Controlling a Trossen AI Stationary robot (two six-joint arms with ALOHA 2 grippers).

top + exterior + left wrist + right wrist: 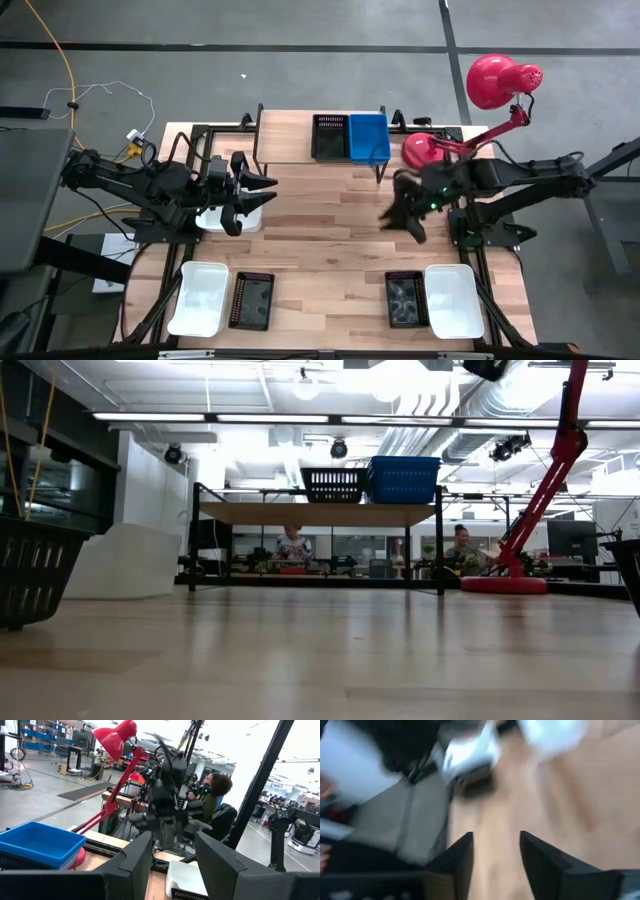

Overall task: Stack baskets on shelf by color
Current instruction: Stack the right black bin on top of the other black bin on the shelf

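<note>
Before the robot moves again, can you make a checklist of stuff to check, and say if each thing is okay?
1. Right gripper empty: ok. Its fingers are apart in the right wrist view with nothing between them.
2. Left gripper empty: ok. It hovers above a white basket, fingers apart, nothing between them.
3. Shelf has room: ok. A black basket and a blue basket sit side by side at one end; the rest is bare plank.
4. Baskets left to sort: not ok. Two white and two black ones wait along the table's near edge.
5. Red lamp clear of the right arm: cannot tell.
</note>
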